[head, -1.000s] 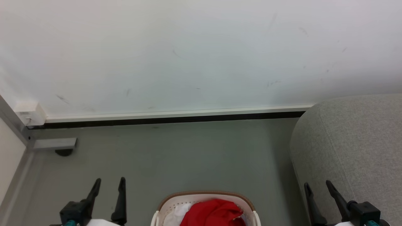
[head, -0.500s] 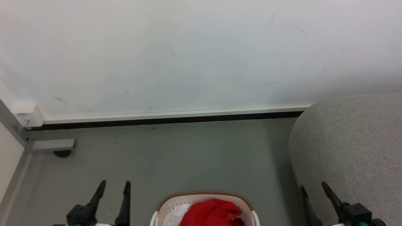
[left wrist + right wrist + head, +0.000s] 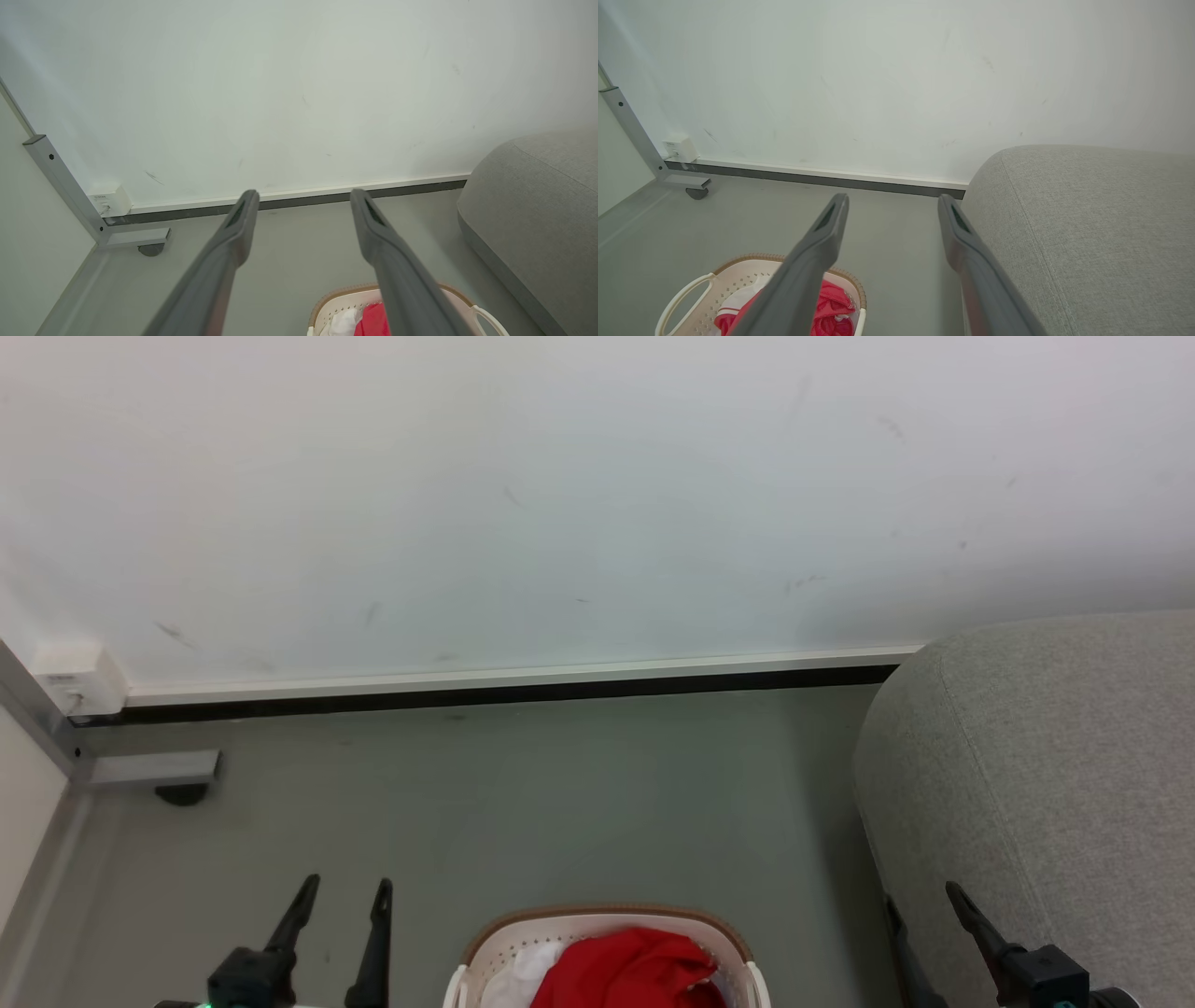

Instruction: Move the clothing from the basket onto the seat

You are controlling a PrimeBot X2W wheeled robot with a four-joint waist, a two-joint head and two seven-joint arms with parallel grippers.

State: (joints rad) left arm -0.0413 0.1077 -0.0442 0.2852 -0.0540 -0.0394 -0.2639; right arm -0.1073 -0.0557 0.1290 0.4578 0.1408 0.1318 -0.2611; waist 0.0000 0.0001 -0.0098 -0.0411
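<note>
Head view: basket [image 3: 607, 915] sits on the grey floor [image 3: 560, 784] at the near edge, centre, cut off by the frame. Clothing [image 3: 635, 971] is inside it, a red bunch with a bit of white at its left. Seat [image 3: 1055, 756] is on the right, its far end near the white wall [image 3: 560, 504], and it is bare on the part that shows. Left gripper [image 3: 345, 887] is at near left, left of the basket, fingers spread wide, holding nothing. Right gripper [image 3: 922, 896] is at near right, in front of the seat's left side, fingers also wide and empty. Whether it touches the seat, cannot tell. A metal frame leg [image 3: 154, 768] with a caster sits far left by the baseboard [image 3: 513, 686], with a small white box [image 3: 79, 677] on the wall above it.

Left wrist view: both fingers well apart with only floor and wall between them. The basket with red and white cloth is low right, partly behind the right-hand finger, and the seat is at the right edge.

Right wrist view: fingers wide, nothing gripped. The basket is low left with red clothing in it — the seat is right, close beside the right-hand finger.
</note>
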